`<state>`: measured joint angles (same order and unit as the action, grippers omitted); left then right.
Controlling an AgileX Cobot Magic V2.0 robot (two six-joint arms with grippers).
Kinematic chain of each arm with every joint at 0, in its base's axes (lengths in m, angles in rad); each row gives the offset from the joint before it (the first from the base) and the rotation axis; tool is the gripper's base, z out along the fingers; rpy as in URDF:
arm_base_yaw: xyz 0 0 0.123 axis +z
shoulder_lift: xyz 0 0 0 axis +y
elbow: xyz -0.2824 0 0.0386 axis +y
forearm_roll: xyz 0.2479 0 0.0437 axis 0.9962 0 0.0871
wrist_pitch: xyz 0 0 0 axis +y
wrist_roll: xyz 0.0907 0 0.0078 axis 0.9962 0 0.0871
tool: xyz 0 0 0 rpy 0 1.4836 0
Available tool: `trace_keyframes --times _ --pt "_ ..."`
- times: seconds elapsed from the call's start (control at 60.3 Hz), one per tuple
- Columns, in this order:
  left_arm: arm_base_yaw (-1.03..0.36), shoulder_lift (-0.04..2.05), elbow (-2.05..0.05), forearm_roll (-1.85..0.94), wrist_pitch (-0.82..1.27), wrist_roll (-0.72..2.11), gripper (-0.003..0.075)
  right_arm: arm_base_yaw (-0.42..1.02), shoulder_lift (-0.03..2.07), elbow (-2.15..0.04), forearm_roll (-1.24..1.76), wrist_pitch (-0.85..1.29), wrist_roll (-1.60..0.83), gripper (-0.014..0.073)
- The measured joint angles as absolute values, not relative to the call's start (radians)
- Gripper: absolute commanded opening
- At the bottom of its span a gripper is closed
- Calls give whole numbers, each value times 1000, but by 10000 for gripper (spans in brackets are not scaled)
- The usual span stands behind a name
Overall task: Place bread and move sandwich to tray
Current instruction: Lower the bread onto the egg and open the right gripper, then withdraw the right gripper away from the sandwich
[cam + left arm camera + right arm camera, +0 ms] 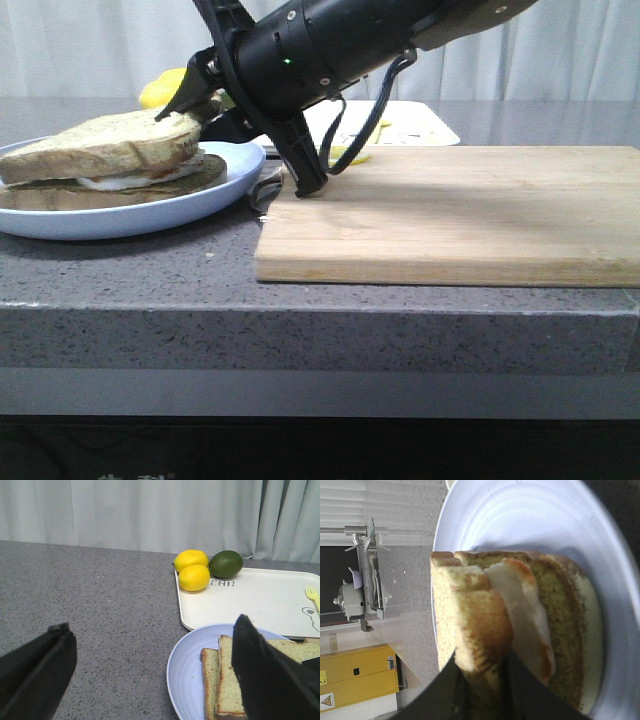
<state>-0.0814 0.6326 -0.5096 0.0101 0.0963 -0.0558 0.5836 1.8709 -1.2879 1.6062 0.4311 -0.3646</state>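
The bread (pixel 110 145) lies tilted on top of the sandwich (pixel 120 188), whose fried egg (pixel 520 615) and lower brown slice sit on the light-blue plate (pixel 130 218). My right gripper (pixel 205 108) reaches in from the right and is shut on the bread's (pixel 470 610) crust edge; in the right wrist view the right gripper (pixel 482 680) has its fingers pressed on both faces. My left gripper (pixel 150 670) hangs open over the grey counter, with one finger (pixel 265 670) in front of the plate (pixel 190 670). The white tray (pixel 260 600) lies behind the plate.
A wooden cutting board (pixel 460 210) lies right of the plate. On the tray's far corner sit two lemons (pixel 192 567) and a dark green fruit (pixel 226 564), with a yellow fork (pixel 314 597) at its other side. White curtains hang behind the counter.
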Motion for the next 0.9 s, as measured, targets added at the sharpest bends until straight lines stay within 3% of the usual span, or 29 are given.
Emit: trace_keyframes --times 0.182,0.265,0.663,0.895 --pt "-81 633 -510 10 96 -56 618 584 1871 -1288 1606 429 -365 355" --pt "-81 633 -510 10 96 -56 618 584 1871 -1288 1608 429 -365 393" --pt "-81 633 -510 10 96 -56 618 469 1788 -1206 1512 497 -365 393" --pt "-81 633 -510 10 96 -56 618 342 1582 -1044 1095 502 -366 293"
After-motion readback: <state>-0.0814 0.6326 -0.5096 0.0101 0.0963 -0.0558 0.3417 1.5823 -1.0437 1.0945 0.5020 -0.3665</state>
